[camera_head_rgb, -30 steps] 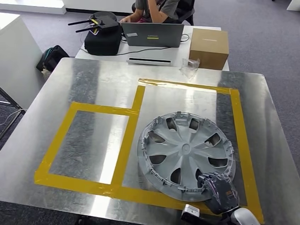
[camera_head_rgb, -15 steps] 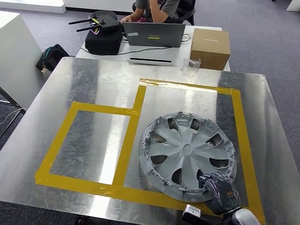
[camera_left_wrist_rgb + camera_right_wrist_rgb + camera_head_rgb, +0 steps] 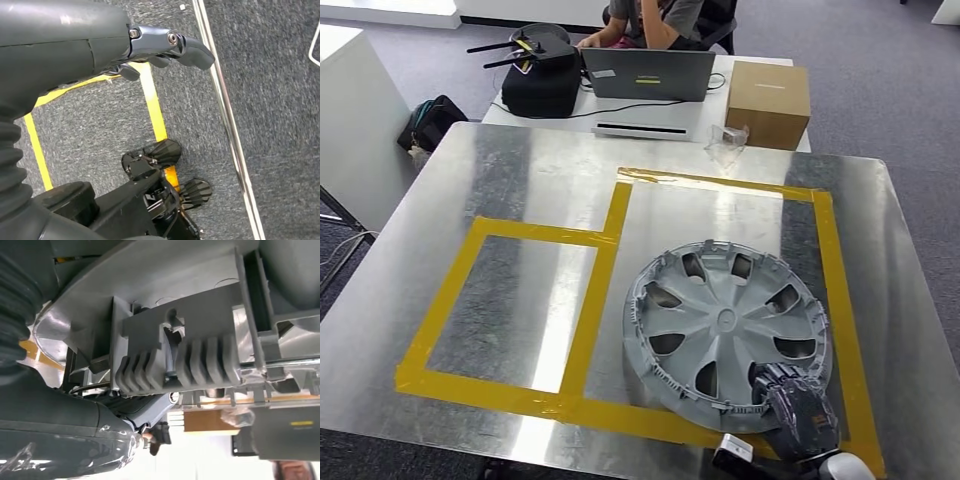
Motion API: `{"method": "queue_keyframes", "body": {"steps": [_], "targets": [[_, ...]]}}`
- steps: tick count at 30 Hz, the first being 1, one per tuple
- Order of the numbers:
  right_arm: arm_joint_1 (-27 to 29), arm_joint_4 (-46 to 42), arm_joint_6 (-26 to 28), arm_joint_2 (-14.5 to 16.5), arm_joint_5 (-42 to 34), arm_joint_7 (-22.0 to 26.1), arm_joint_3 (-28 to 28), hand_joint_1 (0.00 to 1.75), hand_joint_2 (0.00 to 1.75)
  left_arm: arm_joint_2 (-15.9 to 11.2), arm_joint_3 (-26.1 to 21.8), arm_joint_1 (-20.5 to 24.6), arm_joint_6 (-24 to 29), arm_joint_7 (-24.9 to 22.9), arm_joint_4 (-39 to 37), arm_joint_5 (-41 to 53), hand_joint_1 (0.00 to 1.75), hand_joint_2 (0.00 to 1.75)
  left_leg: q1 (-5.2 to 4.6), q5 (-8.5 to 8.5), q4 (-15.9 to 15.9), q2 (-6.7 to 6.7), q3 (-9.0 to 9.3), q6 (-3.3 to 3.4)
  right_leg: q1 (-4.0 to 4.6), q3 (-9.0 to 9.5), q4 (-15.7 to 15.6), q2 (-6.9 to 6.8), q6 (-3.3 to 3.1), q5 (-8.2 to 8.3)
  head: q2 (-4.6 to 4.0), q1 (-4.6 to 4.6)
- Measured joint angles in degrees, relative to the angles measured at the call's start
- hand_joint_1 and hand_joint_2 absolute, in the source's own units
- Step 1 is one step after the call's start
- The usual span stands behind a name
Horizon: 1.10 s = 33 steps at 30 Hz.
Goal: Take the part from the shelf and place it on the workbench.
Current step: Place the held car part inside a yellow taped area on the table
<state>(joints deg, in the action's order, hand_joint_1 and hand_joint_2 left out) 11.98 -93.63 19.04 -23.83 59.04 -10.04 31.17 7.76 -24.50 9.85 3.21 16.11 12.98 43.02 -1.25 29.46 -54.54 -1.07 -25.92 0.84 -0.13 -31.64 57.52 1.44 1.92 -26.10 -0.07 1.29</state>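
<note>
**A:** Grey hubcap point(image 3: 727, 335) is lying on the steel worktop point(image 3: 509, 170), inside the bigger yellow tape box point(image 3: 833, 290), near edge almost on the front strip.

**B:** And the right hand point(image 3: 797, 412)?

**A:** Clamped on the hubcap's near rim, fingers hooked over it. Wrist cam shows the thumb point(image 3: 94, 422) under the ribbed rim.

**B:** Left hand point(image 3: 113, 45)?

**A:** Hanging over carpet, fingers straight and apart, holding nothing. Laptop point(image 3: 646, 74) and cardboard box point(image 3: 767, 102) sit on the desk behind.

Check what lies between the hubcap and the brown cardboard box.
Head view: bare metal workbench, a strip of yellow tape and a clear plastic bag lie between hubcap and box.
</note>
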Motion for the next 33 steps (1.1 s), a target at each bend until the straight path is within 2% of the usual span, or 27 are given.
{"method": "queue_keyframes", "body": {"steps": [10,12,14,15,16,18,19,20,21,22,23,24,26,27,30,33], "targets": [[3.3,-2.8,4.8,1.7,-7.3,2.7,-1.7,0.0,0.0,-0.1,-1.1,-0.5,1.3,1.4,0.0,-1.5,0.0,0.0,-0.15,0.08,-0.1,-0.01,-0.07,0.23,-0.2,-0.04,-0.1,-0.03,0.24,0.08,0.0,0.01],[5.3,-5.6,7.2,2.3,-9.8,4.1,-2.9,0.0,0.0,-0.3,-1.7,-0.8,1.5,1.9,0.0,-2.0,0.0,0.0,-0.21,-0.25,0.1,0.06,-0.12,0.7,-0.28,-0.06,-0.3,0.07,0.73,0.4,0.0,-0.01],[7.1,-8.5,8.9,2.8,-11.3,5.0,-4.3,0.0,0.0,-0.4,-2.3,-0.9,1.6,2.4,0.0,-2.3,0.0,0.0,0.06,-0.94,0.7,0.28,0.02,1.35,-0.19,-0.81,0.7,-0.12,1.32,-0.35,0.0,0.1],[7.3,-8.9,9.0,2.9,-11.3,5.2,-4.6,0.0,0.0,-0.4,-2.4,-1.0,1.6,2.4,0.0,-2.4,0.0,0.0,0.28,-1.2,1.0,0.39,0.08,1.53,-0.1,-1.84,2.8,-0.36,1.47,-1.65,0.0,0.23],[7.5,-9.2,9.2,3.0,-11.3,5.3,-4.9,0.0,0.0,-0.4,-2.5,-1.0,1.6,2.5,0.0,-2.4,0.0,0.0,0.4,-1.32,1.1,0.49,0.15,1.62,-0.13,-3.44,6.1,-0.63,1.59,-3.4,0.0,0.33],[7.9,-9.4,9.4,3.2,-11.2,5.4,-5.3,0.0,0.0,-0.4,-2.6,-1.2,1.6,2.5,0.0,-2.4,0.0,0.0,0.45,-1.32,1.1,0.61,0.11,1.66,-0.29,-7.22,14.1,-0.9,1.86,-6.19,0.0,0.42],[8.1,-9.4,9.4,3.3,-11.2,5.5,-5.5,0.0,0.0,-0.4,-2.7,-1.3,1.6,2.6,0.0,-2.5,0.0,0.0,0.47,-1.22,1.1,0.63,0.16,1.62,-0.38,-8.48,16.5,-0.95,1.98,-6.26,0.0,0.4],[8.3,-9.5,9.4,3.4,-11.2,5.5,-5.7,0.0,0.0,-0.4,-2.7,-1.3,1.6,2.6,0.0,-2.5,0.0,0.0,0.52,-1.05,1.1,0.62,0.28,1.52,-0.46,-8.79,16.6,-0.98,2.08,-5.13,0.0,0.42],[8.5,-9.6,9.5,3.4,-11.2,5.6,-5.9,0.0,0.0,-0.4,-2.7,-1.3,1.6,2.6,0.0,-2.5,0.0,0.0,0.62,-0.81,1.1,0.6,0.52,1.35,-0.55,-7.96,14.3,-1.01,2.19,-2.98,0.0,0.4],[8.6,-9.8,9.6,3.5,-11.2,5.7,-6.0,0.0,0.0,-0.4,-2.7,-1.3,1.6,2.7,0.0,-2.5,0.0,0.0,0.74,-0.5,1.0,0.59,0.85,1.09,-0.67,-6.33,10.5,-1.09,2.34,-0.57,0.0,0.41],[8.6,-9.9,9.7,3.6,-11.1,5.9,-6.2,0.0,0.0,-0.4,-2.8,-1.3,1.6,2.8,0.0,-2.5,0.0,0.0,0.79,-0.18,1.0,0.56,1.08,0.76,-0.65,-4.35,6.9,-1.13,2.46,1.03,-0.01,0.48],[8.7,-10.0,9.8,3.7,-11.1,6.0,-6.3,0.0,0.0,-0.5,-2.8,-1.3,1.7,2.8,0.0,-2.5,0.0,0.0,0.77,0.11,0.9,0.51,1.22,0.41,-0.64,-2.8,4.0,-1.1,2.42,1.88,0.0,0.55],[8.9,-10.2,9.9,3.9,-11.0,6.3,-6.5,0.0,0.0,-0.5,-2.9,-1.2,1.7,2.9,0.0,-2.5,0.0,0.0,0.6,0.46,0.5,0.42,1.04,-0.06,-0.6,-1.28,1.7,-0.88,1.82,1.1,0.01,0.51],[9.0,-10.3,10.0,4.1,-11.0,6.4,-6.6,0.0,0.0,-0.5,-2.9,-1.2,1.8,2.9,0.0,-2.5,0.0,0.0,0.54,0.47,0.3,0.4,0.92,0.02,-0.68,-1.3,1.2,-0.75,1.45,0.84,0.01,0.43],[9.2,-10.3,9.7,4.4,-11.2,6.5,-6.9,0.0,0.0,-0.6,-2.9,-1.2,1.9,2.9,0.0,-2.5,0.0,0.0,0.51,0.21,0.3,0.4,0.61,0.87,-0.72,-1.52,0.8,-0.59,1.05,0.57,0.0,0.2],[9.2,-10.4,8.2,4.6,-13.1,6.8,-7.4,0.0,0.0,-0.5,-3.0,-1.1,1.9,2.9,0.0,-2.4,0.0,0.0,0.61,0.07,0.5,0.41,0.57,1.15,-0.37,-1.57,0.8,-0.55,0.55,0.45,0.0,0.12]]}}
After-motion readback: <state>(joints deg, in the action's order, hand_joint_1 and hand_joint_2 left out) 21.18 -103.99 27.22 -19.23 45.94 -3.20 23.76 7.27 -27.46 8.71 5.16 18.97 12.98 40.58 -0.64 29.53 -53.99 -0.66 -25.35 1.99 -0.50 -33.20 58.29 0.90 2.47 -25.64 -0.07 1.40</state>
